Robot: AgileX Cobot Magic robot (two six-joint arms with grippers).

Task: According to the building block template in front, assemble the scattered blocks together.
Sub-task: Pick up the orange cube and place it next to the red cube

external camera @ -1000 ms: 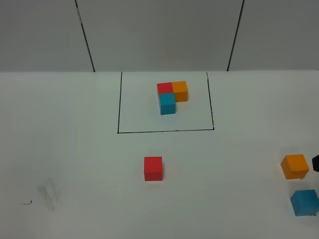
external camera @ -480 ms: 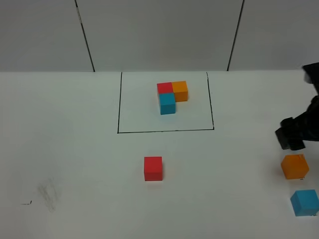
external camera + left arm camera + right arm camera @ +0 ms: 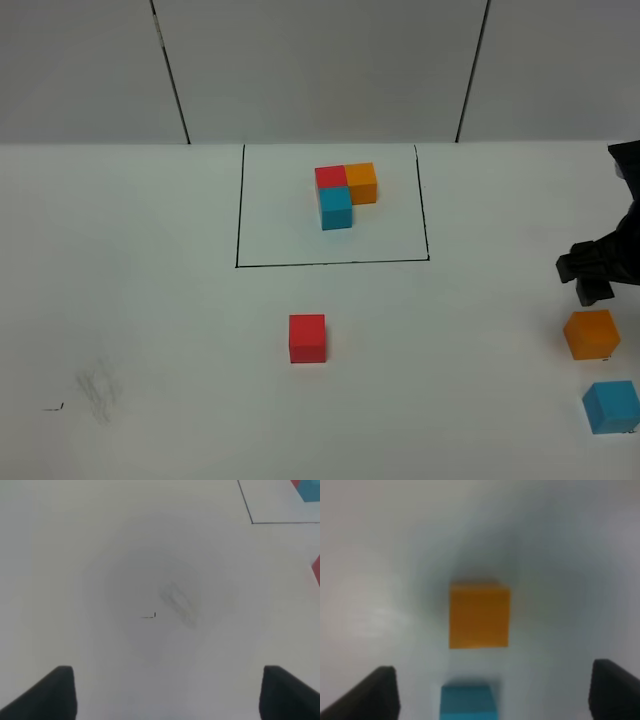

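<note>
Right pincer [image 3: 495,679]: released, jaws wide, nothing between them. It hangs at the right edge of the tabletop [image 3: 150,300], just behind the loose orange cube [image 3: 591,334], not touching it. In the right wrist view the orange cube sits centred ahead of the jaws.

Light blue cube [image 3: 611,406]: just in front of the orange one, small gap, near the front right corner.

Red cube [image 3: 307,338]: alone, mid-tabletop, well apart from the other two, in front of the black drawn rectangle [image 3: 238,210].

Template cluster [image 3: 346,193]: inside that rectangle, toward the back edge. Red and orange side by side and touching, blue touching the front of red, making an L.

Left pincer [image 3: 170,680]: released, jaws wide, empty, over the front left part of the tabletop. Below it are a faint grey smudge [image 3: 177,600] and a tiny black mark [image 3: 150,616]. It cannot be seen in the high view.
</note>
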